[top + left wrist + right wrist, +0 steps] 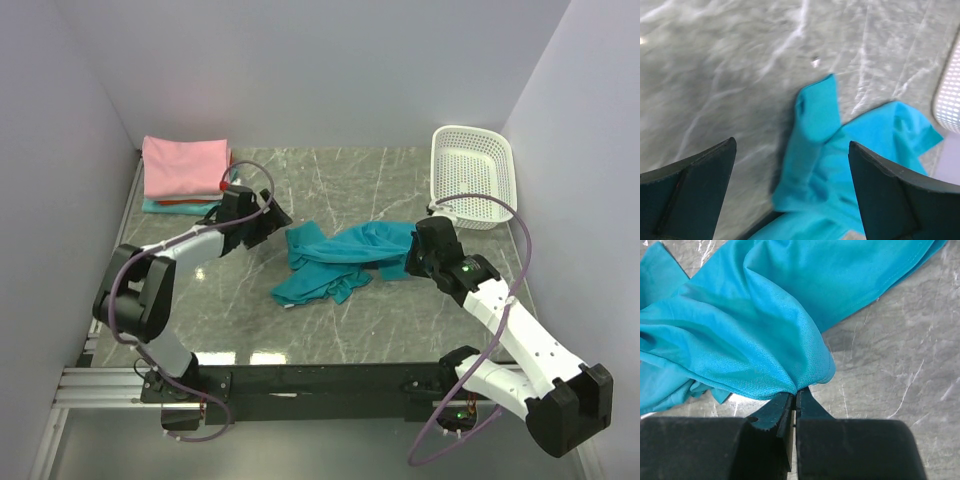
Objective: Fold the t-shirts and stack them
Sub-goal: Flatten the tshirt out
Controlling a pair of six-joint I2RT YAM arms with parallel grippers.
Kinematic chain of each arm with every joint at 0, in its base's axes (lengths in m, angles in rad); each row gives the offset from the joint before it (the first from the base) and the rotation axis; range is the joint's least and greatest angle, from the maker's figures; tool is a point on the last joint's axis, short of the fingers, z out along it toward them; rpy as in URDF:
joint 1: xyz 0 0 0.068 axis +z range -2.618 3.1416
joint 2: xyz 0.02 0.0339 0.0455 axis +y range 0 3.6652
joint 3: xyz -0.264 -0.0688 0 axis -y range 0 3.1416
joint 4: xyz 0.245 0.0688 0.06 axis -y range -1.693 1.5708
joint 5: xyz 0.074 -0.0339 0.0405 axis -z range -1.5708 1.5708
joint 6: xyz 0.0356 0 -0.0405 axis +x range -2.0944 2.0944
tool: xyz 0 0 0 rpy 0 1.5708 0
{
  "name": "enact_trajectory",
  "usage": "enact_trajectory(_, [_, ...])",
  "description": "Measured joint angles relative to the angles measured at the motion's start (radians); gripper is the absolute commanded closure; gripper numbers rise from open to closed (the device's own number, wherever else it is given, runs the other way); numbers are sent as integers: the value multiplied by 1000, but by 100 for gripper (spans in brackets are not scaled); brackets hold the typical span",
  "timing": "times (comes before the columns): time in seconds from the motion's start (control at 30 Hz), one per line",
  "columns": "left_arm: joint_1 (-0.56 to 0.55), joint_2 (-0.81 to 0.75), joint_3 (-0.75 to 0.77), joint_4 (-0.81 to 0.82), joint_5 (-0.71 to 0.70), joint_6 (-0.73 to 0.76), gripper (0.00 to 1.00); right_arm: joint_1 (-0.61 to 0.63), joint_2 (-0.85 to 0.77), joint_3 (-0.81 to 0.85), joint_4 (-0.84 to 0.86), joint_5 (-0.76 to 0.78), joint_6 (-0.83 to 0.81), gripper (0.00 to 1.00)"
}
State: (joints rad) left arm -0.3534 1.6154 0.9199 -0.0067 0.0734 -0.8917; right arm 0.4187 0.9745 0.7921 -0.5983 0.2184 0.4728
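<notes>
Plain pale walls (330,70) enclose a grey marble-patterned table (330,180) on three sides.

One high view, two wrist close-ups.
Top looks down from behind; wrist cameras peer past left claw (791,145) and right claw (795,394), all sharing the teal t-shirt (340,262).

White basket (472,172) — seemingly plastic — on table (340,185)

The crumpled teal-blue cloth t-shirt (335,262) occupies the centre of the grey marble table (340,180). Bare surface lies open beyond and before it. A folded pink-topped shirt stack (185,165) blocks the far-left corner; a white plastic lattice basket (472,170) blocks the far-right.
</notes>
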Motion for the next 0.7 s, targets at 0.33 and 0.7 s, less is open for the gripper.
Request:
enact_trajectory(0.33, [-31,182,120,12,84,24,55,-35,1,-13,12,-18,-11,100])
enact_trajectory(0.7, [-58,184,148,-45,99,43,99,-59,-2,-11,20,-18,-18,100])
